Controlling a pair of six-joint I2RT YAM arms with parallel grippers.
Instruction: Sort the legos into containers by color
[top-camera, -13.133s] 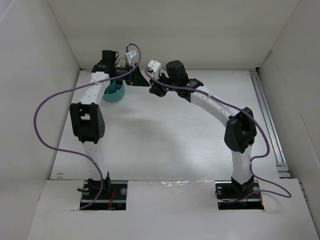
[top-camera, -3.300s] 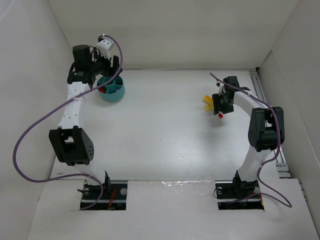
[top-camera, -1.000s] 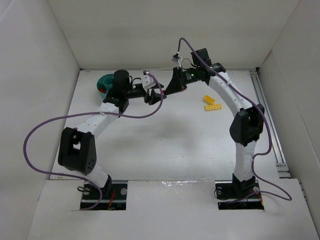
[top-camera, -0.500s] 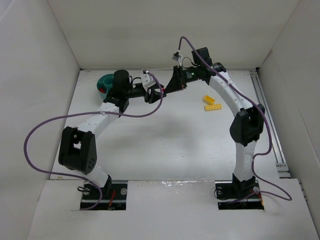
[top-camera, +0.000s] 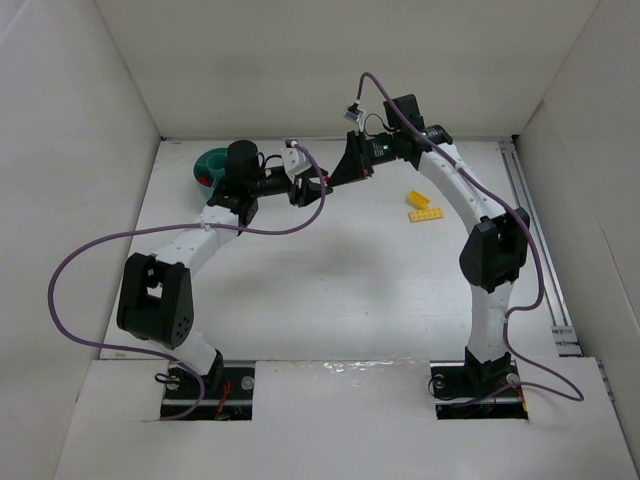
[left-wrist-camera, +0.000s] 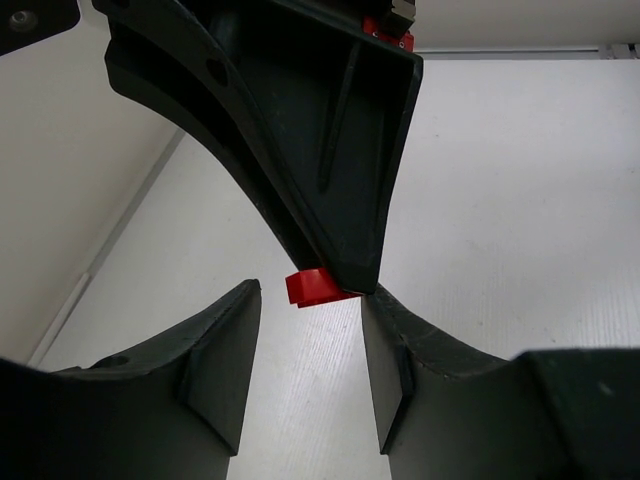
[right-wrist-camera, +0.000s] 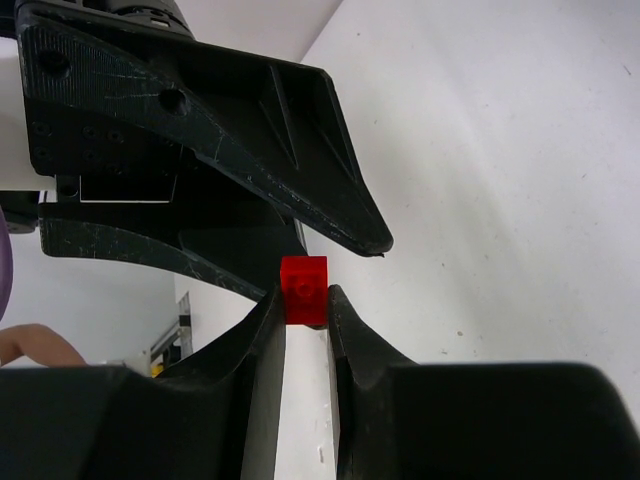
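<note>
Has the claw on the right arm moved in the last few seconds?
Yes. The right claw, gripping a small red plastic brick, has swung left, away from the metal rail at the right edge, past the yellow plastic bricks.

Readable text, numbers, brands, signs: none in any view.
- red lego (right-wrist-camera: 303, 290): plain faces, no lettering legible.
- left gripper (left-wrist-camera: 310, 330) and right gripper (right-wrist-camera: 305, 312): bare black plastic, no marks.
- teal bowl (top-camera: 207, 165) at the tabletop's (top-camera: 330, 290) far left corner: too small to tell.
</note>
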